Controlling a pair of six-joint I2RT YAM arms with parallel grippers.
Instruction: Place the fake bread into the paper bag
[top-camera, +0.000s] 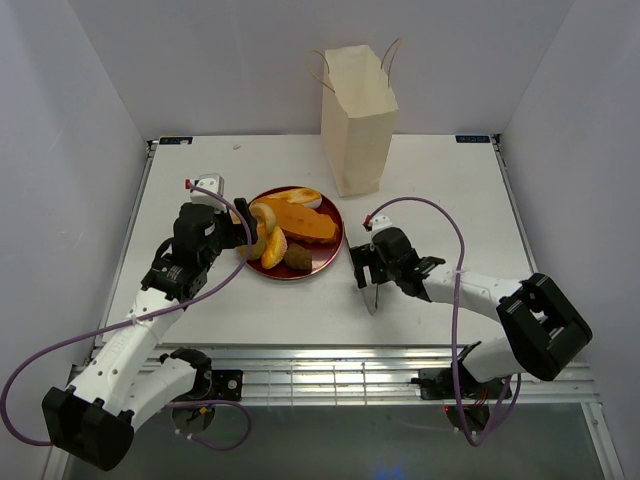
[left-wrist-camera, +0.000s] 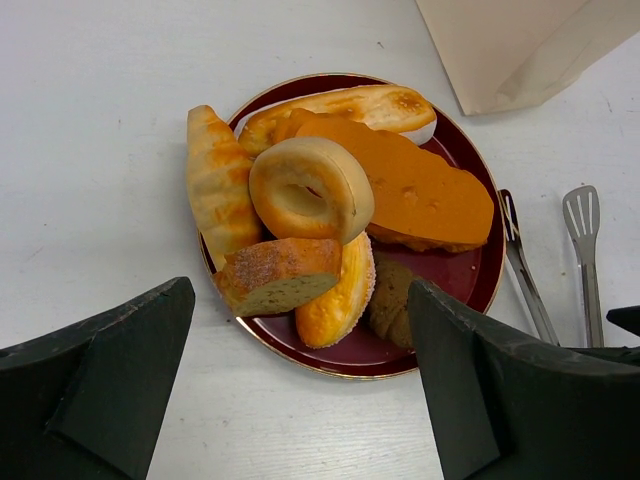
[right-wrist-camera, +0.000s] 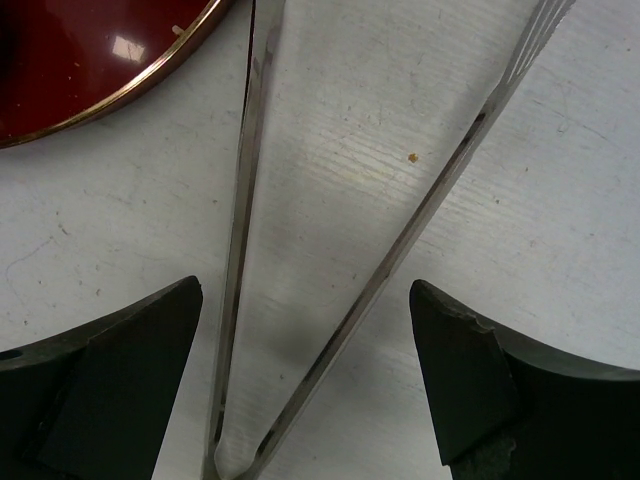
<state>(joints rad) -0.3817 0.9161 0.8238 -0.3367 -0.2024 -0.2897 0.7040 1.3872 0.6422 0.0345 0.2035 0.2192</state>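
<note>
The fake bread (top-camera: 290, 225) lies piled on a dark red plate (top-camera: 330, 250). In the left wrist view I see a ring (left-wrist-camera: 310, 190), a cut wedge (left-wrist-camera: 275, 275), a long roll (left-wrist-camera: 218, 180), a flat orange slab (left-wrist-camera: 420, 190) and small ovals (left-wrist-camera: 340, 295). My left gripper (top-camera: 245, 228) is open at the plate's left edge, its jaws (left-wrist-camera: 298, 310) wide apart and empty above the near rim. The paper bag (top-camera: 358, 115) stands upright behind the plate. My right gripper (top-camera: 371, 275) is open, its jaws (right-wrist-camera: 305, 300) straddling both arms of the metal tongs (right-wrist-camera: 240, 220).
The metal tongs (top-camera: 370, 295) lie on the table just right of the plate, also seen in the left wrist view (left-wrist-camera: 582, 250). The plate rim (right-wrist-camera: 150, 80) shows at the right wrist view's top left. White walls enclose the table on three sides.
</note>
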